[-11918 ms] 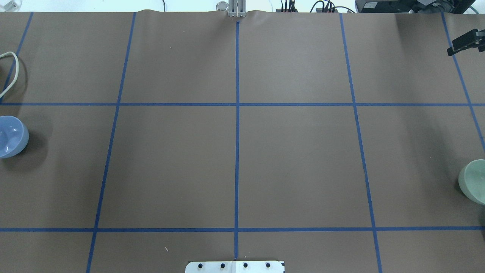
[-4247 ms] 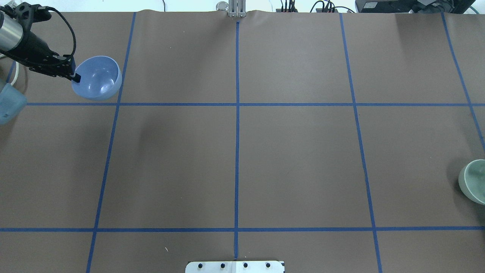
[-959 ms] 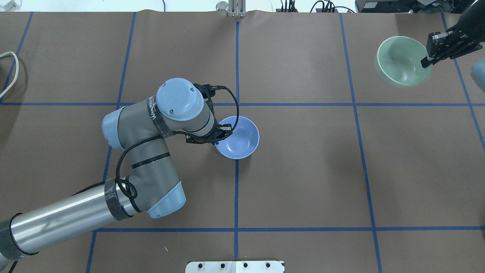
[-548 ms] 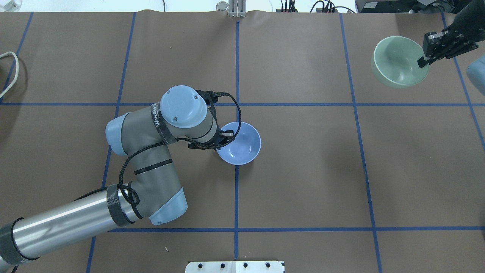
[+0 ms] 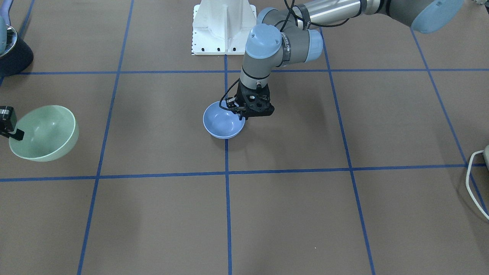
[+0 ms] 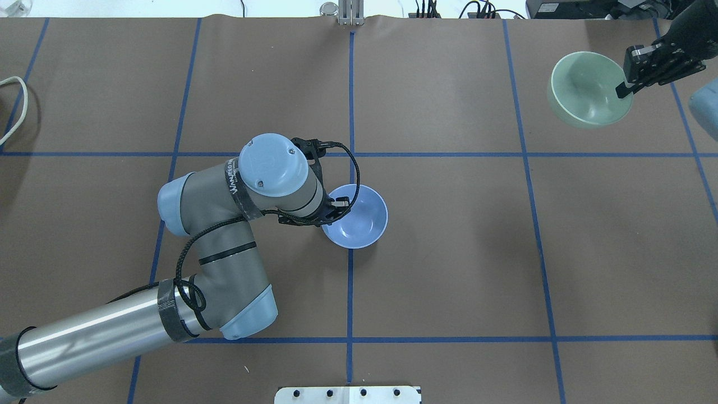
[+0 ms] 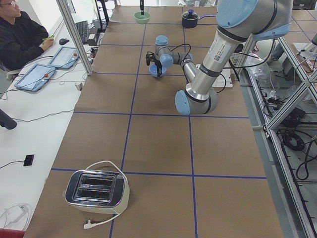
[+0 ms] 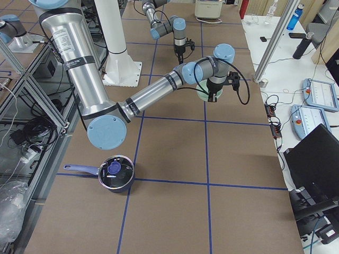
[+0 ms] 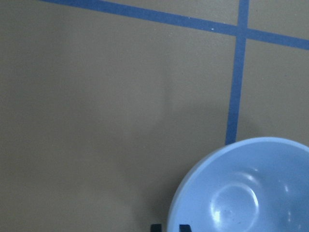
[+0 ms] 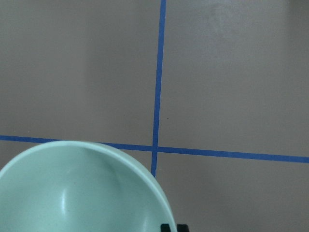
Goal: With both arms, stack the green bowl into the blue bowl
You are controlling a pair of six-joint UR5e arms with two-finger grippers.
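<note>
The blue bowl (image 6: 362, 219) sits upright at the table's centre, on or just above the paper; it also shows in the front view (image 5: 223, 125). My left gripper (image 6: 335, 206) is opening at its rim on the robot's left side, seen in the front view (image 5: 242, 114) and the left wrist view (image 9: 169, 227) beside the blue bowl (image 9: 246, 188). The green bowl (image 6: 586, 90) hangs tilted above the far right of the table. My right gripper (image 6: 624, 90) is shut on its rim, also in the front view (image 5: 15, 134) with the green bowl (image 5: 44, 133).
The white pedestal (image 5: 223, 26) stands at the robot's side of the table. A toaster (image 7: 96, 191) sits at the left end and a dark pot (image 8: 116, 173) at the right end. A white cable (image 6: 17, 106) lies at the far left. An operator (image 7: 20, 34) sits across the table.
The left arm has carried the blue bowl far to the right, to the table's centre. The right arm has moved the green bowl a little leftward.
</note>
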